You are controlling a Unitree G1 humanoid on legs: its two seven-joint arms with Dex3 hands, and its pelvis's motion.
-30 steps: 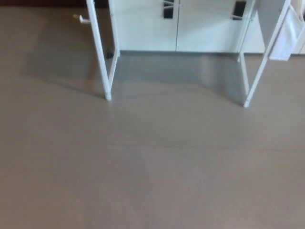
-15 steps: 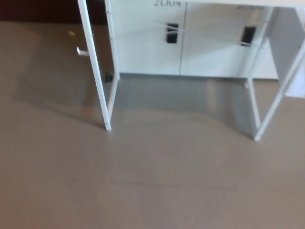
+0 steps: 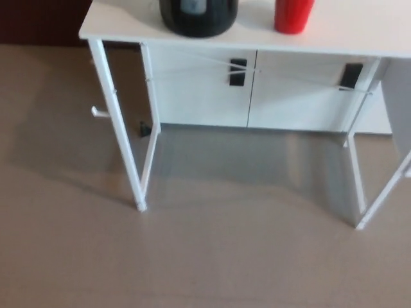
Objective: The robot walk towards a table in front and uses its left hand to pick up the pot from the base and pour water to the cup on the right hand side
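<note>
Now the whole view has shifted, bringing the table [image 3: 359,35] top into frame, with the dark pot [image 3: 198,16] at its left-centre and the red cup [image 3: 293,16] just right of it; neither hand shows, so their state cannot be told and the approach looks unfinished.

White table [image 3: 359,40] at frame top — black pot [image 3: 198,15] on it, red cup [image 3: 293,15] just right of it; brown floor [image 3: 212,256] below.
</note>
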